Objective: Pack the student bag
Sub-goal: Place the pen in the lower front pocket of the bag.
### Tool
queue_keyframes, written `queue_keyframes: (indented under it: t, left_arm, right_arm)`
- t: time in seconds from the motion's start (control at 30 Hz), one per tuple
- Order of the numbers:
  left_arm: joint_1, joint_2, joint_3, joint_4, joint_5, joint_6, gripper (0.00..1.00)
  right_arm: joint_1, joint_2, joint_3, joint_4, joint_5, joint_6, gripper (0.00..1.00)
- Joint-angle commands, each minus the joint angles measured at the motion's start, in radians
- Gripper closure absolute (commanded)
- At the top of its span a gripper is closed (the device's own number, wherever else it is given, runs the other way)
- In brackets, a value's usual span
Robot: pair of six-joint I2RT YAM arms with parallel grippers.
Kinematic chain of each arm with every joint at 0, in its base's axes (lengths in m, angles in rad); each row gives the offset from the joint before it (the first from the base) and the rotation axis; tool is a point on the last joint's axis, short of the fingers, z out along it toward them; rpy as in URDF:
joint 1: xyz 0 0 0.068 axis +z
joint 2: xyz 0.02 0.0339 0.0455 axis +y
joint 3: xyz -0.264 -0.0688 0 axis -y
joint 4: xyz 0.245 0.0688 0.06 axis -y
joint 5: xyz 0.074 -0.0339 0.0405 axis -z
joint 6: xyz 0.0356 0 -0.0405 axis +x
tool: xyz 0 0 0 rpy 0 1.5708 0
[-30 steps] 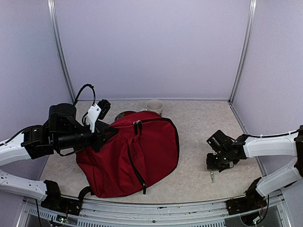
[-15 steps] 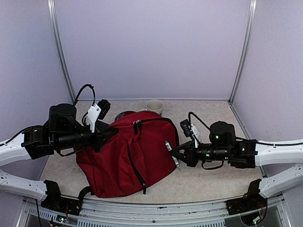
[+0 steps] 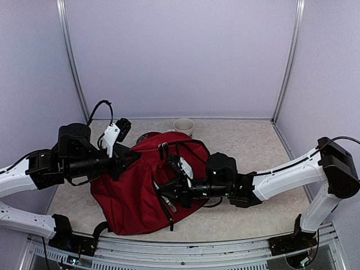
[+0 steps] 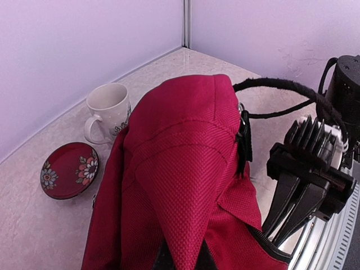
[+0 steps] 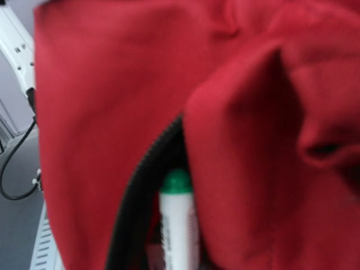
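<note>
The student bag (image 3: 132, 194), dark red with black zippers, lies at the left middle of the table. My left gripper (image 3: 125, 159) is shut on a fold of the bag's red fabric (image 4: 180, 225) and holds it raised near the bag's top. My right gripper (image 3: 169, 195) is shut on a white marker with a green cap (image 5: 178, 219). The marker's capped end pokes into the bag's open black zipper slit (image 5: 135, 197). The right fingers themselves are hidden by red fabric in the right wrist view.
A white mug (image 3: 183, 126) stands behind the bag by the back wall; it also shows in the left wrist view (image 4: 107, 109). A red flowered saucer (image 4: 68, 170) lies beside it. The right arm (image 3: 281, 174) stretches across the table's front right.
My right arm picked the marker up from the right side of the table and swung left with it to the bag's zipper slit. The left arm has not moved.
</note>
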Motion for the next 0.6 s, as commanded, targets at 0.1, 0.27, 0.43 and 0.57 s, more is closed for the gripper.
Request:
queue_keyframes:
  t: [0.1,0.27,0.43,0.57]
  left_arm:
    - [0.009,-0.021,0.010,0.153,0.015,-0.017,1.00]
    - [0.009,-0.009,0.010,0.166,0.029,-0.019,1.00]
    - [0.010,-0.014,0.013,0.164,0.017,-0.017,1.00]
    - [0.009,-0.025,0.011,0.150,-0.004,-0.011,1.00]
  right_arm:
    - [0.004,0.113,0.095,0.140,-0.094,0.033,1.00]
    - [0.006,0.182,0.153,0.194,-0.099,0.070,1.00]
    - [0.026,0.233,0.220,0.056,-0.070,0.029,0.97]
    - [0.031,0.175,0.236,-0.175,-0.036,-0.034,0.72]
